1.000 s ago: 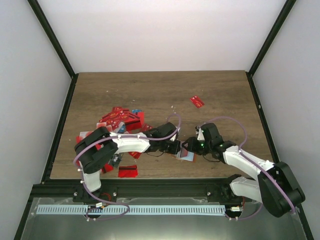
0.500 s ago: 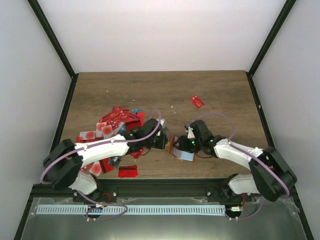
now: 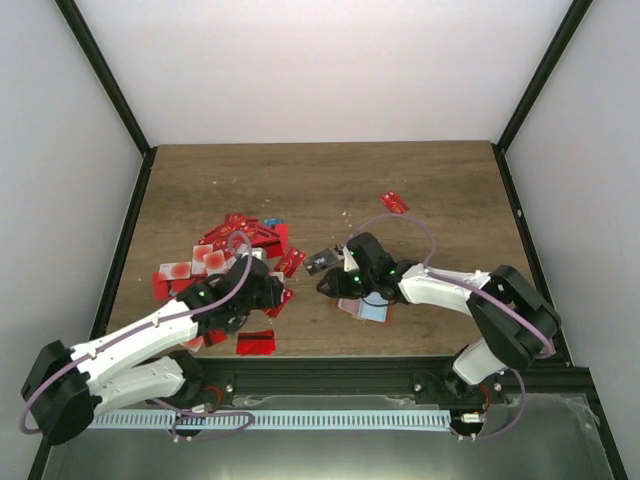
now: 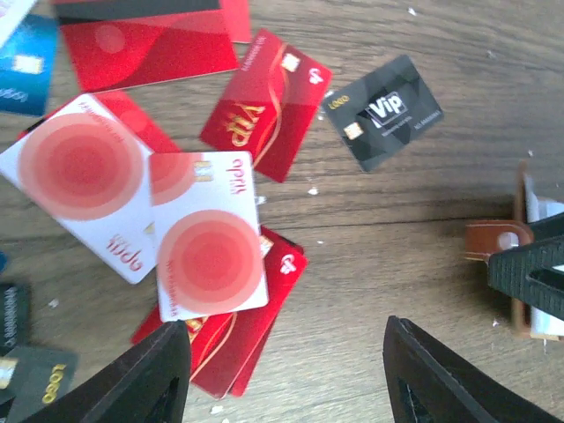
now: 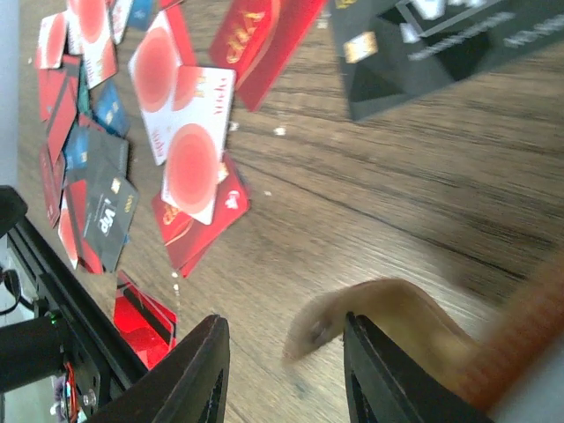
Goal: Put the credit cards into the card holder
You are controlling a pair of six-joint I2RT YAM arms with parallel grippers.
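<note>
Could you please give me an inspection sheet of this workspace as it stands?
Surface: wooden table, with a few pale specks.
Job's things: credit cards heaped at the left; a black VIP card and one red card lie apart from the heap; card holder at the right gripper's tips, a reddish card seen in its left pocket.
Clutter: nothing seen.
Grippers: left gripper open and empty above the cards; right gripper at the holder's tab, grip unclear.
Cables: purple cables looped along both arms.
Surroundings: white walls, black frame posts.
</note>
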